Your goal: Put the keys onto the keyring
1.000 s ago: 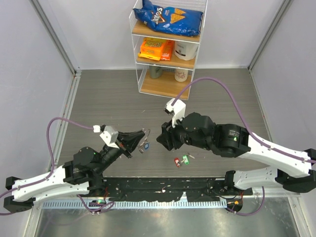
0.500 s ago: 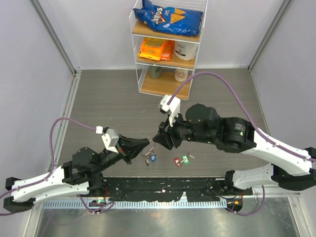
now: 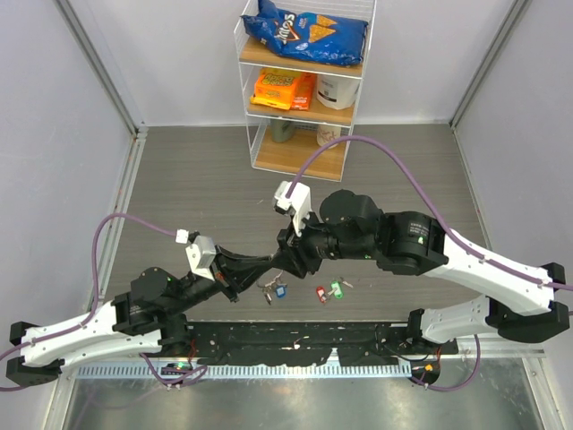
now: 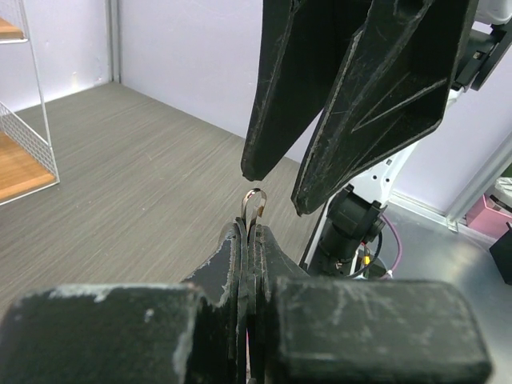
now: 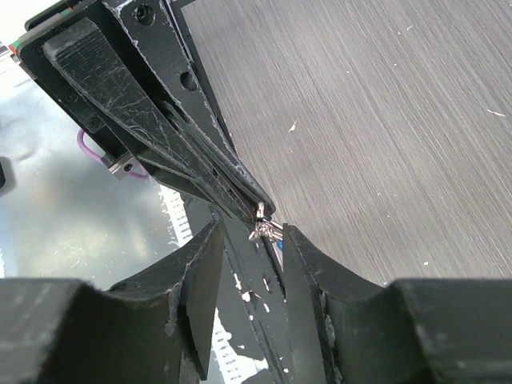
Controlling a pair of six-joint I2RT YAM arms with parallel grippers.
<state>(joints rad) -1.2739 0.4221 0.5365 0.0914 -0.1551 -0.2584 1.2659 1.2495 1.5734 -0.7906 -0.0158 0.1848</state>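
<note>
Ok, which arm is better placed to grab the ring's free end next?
Right. The right gripper, open, straddles the keyring at its exposed tip; the left gripper is shut on it, holding it.

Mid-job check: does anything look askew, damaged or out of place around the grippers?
Nothing stands out. The left gripper pinches the keyring edge-on, its rim poking out between the open fingers of the right gripper. The red key and green key lie loose on the table.

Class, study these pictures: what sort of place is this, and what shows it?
Most likely a robotics lab test cell: a left arm and right arm mounted at the edge of a table, plain walls enclosing it, and a white wire shelf rack holding a chip bag.
</note>
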